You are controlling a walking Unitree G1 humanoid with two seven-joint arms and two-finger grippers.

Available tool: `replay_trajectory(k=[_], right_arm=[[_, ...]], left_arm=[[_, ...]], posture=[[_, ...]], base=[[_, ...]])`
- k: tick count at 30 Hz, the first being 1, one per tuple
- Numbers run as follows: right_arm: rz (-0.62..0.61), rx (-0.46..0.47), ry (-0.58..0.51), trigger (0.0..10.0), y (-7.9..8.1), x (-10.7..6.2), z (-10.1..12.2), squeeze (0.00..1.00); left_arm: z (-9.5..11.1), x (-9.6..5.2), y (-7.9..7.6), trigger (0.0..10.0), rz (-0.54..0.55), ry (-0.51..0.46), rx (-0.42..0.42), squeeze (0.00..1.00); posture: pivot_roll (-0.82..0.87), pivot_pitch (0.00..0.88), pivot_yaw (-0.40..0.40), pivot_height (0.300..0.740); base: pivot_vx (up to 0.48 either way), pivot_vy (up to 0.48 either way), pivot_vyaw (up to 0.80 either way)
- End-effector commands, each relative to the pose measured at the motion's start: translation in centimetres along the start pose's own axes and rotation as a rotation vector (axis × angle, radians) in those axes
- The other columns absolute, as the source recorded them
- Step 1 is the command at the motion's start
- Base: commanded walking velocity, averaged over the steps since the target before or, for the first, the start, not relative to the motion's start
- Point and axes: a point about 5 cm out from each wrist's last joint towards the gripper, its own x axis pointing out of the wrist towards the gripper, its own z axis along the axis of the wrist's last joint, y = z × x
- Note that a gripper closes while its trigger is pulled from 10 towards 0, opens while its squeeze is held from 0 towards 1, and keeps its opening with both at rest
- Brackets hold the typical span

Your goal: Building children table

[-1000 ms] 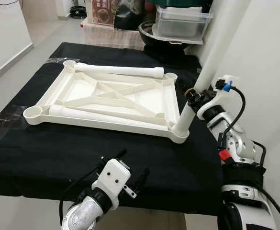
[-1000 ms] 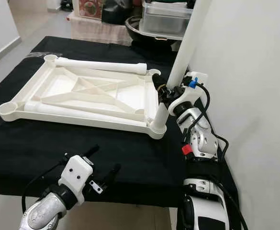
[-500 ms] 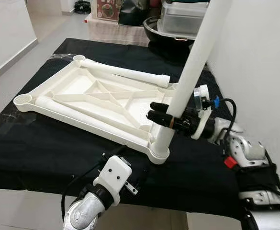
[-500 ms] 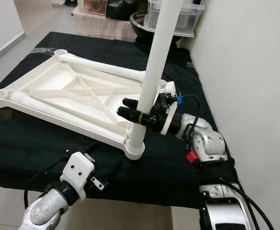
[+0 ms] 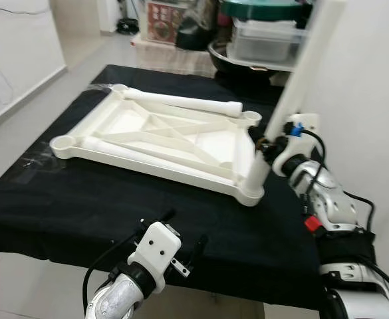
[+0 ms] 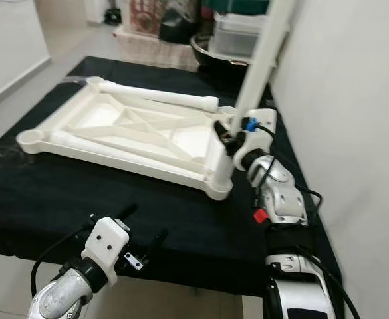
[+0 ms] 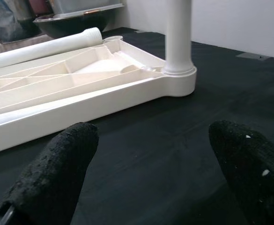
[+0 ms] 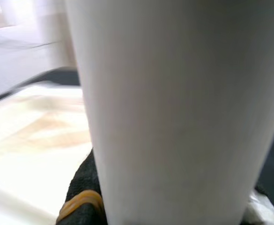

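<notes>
Here, the left gripper [image 5: 181, 234] hovers low in front of the upturned white tabletop [image 5: 161, 136] on the black cloth [image 5: 81, 199], fingers [image 7: 57, 173] spread apart; at the tabletop's near right corner, the right gripper [image 5: 264, 141] clamps the upright table leg [image 5: 294, 86].

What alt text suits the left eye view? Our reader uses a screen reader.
The right pincer grips a white leg standing in the near right corner socket of an upturned tabletop on black cloth. The left pincer hovers open near the cloth's front edge.
</notes>
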Motion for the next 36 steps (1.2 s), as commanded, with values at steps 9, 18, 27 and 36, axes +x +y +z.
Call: replay_trajectory(k=[9, 18, 27, 36], right_arm=[[-0.625, 0.011, 0.211, 0.0, -4.3, -3.1, -5.0, 0.0], [-0.398, 0.111, -0.049, 10.0, -0.9, -0.8, -1.4, 1.0], [0.082, 0.207, -0.209, 10.0, 1.4, 0.0, 2.3, 0.0], [0.801, 0.167, -0.02, 10.0, 3.6, -2.6, 2.1, 0.0]], left_arm=[[-0.4, -0.1, -0.3, 10.0, -0.011, 0.02, -0.007, 0.0], [-0.4, -0.1, -0.3, 10.0, -0.014, 0.021, -0.008, 0.0], [-0.5, -0.1, -0.3, 10.0, -0.014, 0.021, -0.009, 0.0], [-0.4, -0.1, -0.3, 10.0, -0.011, 0.019, -0.01, 0.0]], posture=[[0.1, 0.057, -0.118, 0.74], [0.09, 0.051, -0.117, 0.74], [0.09, 0.053, -0.117, 0.74], [0.09, 0.059, -0.119, 0.74]], base=[[0.0, 0.0, 0.0], [0.0, 0.0, 0.0], [0.0, 0.0, 0.0], [0.0, 0.0, 0.0]])
